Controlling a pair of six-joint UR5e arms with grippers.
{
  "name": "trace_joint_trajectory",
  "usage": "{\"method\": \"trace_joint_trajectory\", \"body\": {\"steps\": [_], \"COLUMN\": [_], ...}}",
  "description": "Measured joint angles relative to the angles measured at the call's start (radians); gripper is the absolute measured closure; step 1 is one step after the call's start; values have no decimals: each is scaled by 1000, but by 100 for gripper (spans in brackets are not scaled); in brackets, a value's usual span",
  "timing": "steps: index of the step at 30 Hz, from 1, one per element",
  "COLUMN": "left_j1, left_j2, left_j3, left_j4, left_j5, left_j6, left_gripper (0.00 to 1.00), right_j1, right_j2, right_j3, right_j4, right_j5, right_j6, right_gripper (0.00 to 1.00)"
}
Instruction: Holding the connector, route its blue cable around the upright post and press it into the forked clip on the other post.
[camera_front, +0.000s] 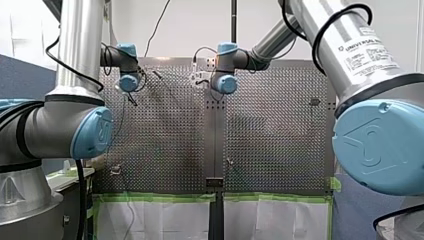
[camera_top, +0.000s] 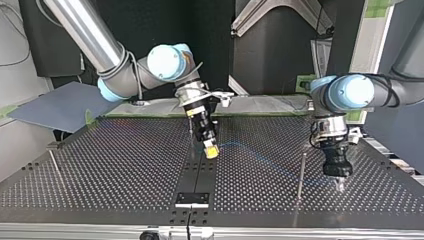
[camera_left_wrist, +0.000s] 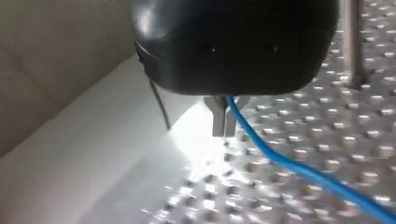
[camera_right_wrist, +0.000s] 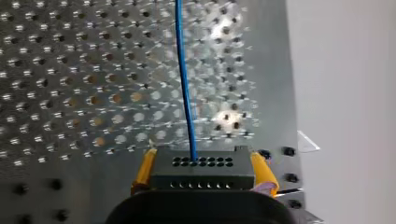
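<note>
Connector (camera_right_wrist: 202, 173): dark grey rectangular block, two rows of small holes on its face, level, clamped between the yellow pads of my right claw (camera_top: 212, 150), up off the tabletop near the middle seam. Blue cable (camera_right_wrist: 183, 74): thin, leaves one hole in the upper row just left of centre and runs nearly straight ahead over the perforated tabletop. In the top view it sags slightly, crosses toward the view's right and passes the thin upright post (camera_top: 302, 175); which side it passes on is unclear. Its far end is pinched in the metal fingers of my left claw (camera_left_wrist: 219, 123). Second thin post (camera_top: 54, 162) stands at the top view's left; its tip is too small to read.
</note>
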Motion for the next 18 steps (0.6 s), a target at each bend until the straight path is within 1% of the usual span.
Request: {"method": "trace_joint_trajectory", "body": {"steps": [5,13,18], "left_j1": [-16,-25,-38], "left_j2": [-40,-61,-87], "left_j3": [-12,-28,-38], "left_j4": [13,28,41], "left_j5": [8,2,7], "left_j6": [3,4,7], "left_gripper": [100,100,100], "right_j1": [-1,-1,3], "right_j2": [31,79,119], "right_j3": [0,1,0], "right_j4": [7,9,8], "right_j5": [1,1,4], "right_j6": [-1,-1,-2], "right_gripper": [100,100,100]}}
